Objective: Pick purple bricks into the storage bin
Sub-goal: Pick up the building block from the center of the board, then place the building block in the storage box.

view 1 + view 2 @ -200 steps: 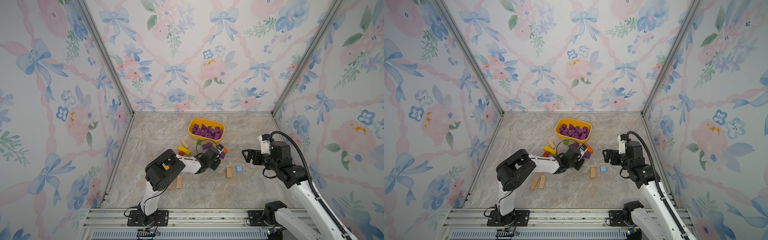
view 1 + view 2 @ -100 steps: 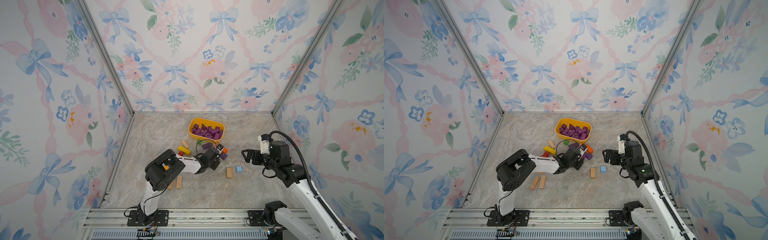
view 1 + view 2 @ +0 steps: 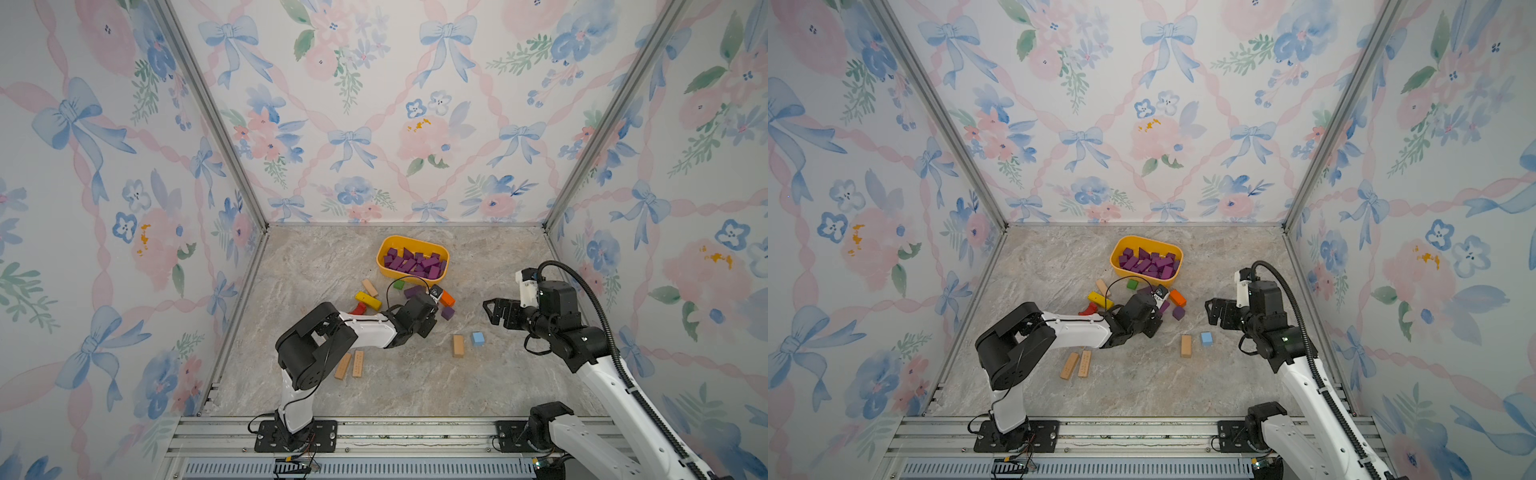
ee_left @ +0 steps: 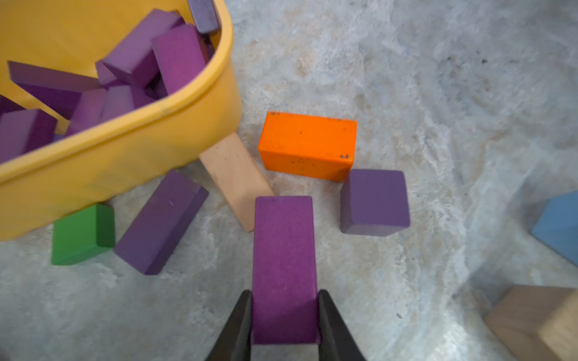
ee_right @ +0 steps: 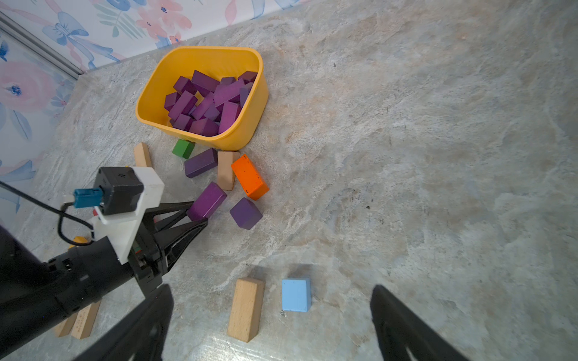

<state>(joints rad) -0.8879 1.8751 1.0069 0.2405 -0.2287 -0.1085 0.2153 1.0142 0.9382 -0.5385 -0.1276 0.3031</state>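
Purple bricks (image 5: 206, 103) lie mostly heaped inside the yellow storage bin (image 5: 215, 49), stacked at all angles. Three more are outside it.

One purple bar (image 4: 161, 222) lies flat just beside the bin's outer wall. A green block (image 4: 83, 234) sits close against that same wall. A purple cube (image 4: 375, 200) sits a little farther from the bin, just beside an orange block (image 4: 308, 145). A tan bar (image 4: 236, 179) lies between the orange block and the bin, with one end at the bin's rounded corner.

The second purple bar (image 4: 284, 259) is pinched by its long sides in the left gripper (image 4: 284, 300). The jaws press flat against the end away from the bin, and the free end points toward the bin. Whether this bar is clear of the table cannot be told.

Well apart from the bin hangs the right gripper (image 5: 271, 290), its jaws spread wide. Below it — farther from the bin than the cube — a light blue block (image 5: 296, 295) and a second tan bar (image 5: 246, 309) lie side by side, not touching.
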